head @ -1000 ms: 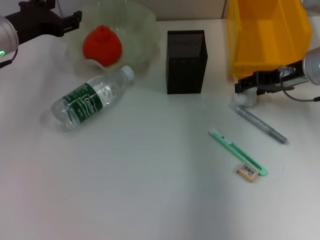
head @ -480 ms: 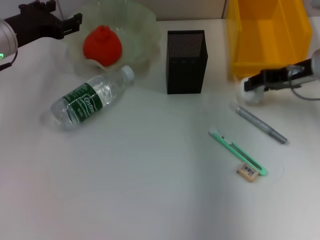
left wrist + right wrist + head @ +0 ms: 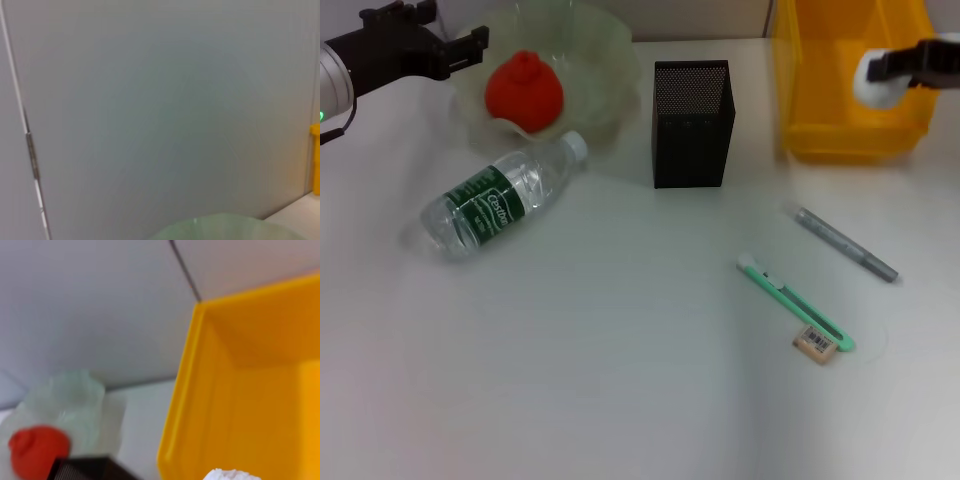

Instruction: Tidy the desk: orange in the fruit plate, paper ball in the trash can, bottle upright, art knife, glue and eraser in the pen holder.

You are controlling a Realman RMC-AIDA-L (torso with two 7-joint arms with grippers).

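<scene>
Since the earlier frame, the right tool (image 3: pixel 882 72) had risen from the worktop (image 3: pixel 620 380) beside the pen and travelled a short way, over the yellow trash can (image 3: pixel 820 110), clamped on the paper ball (image 3: pixel 873 82). From the right wrist, the ball's white top (image 3: pixel 231 474) showed just above the can's inner wall (image 3: pixel 260 405). The left tool (image 3: pixel 455 48) hung at the far left beside the fruit plate (image 3: pixel 605 60); its fingers were apart. The orange (image 3: pixel 524 91) sat in that plate. The bottle (image 3: pixel 500 200) lay on its side just near of the plate. The pen holder (image 3: pixel 692 122) stood at centre. The art knife (image 3: pixel 792 300) lay near right, touching the eraser (image 3: pixel 816 344), with the grey glue pen (image 3: pixel 840 243) just beyond.
</scene>
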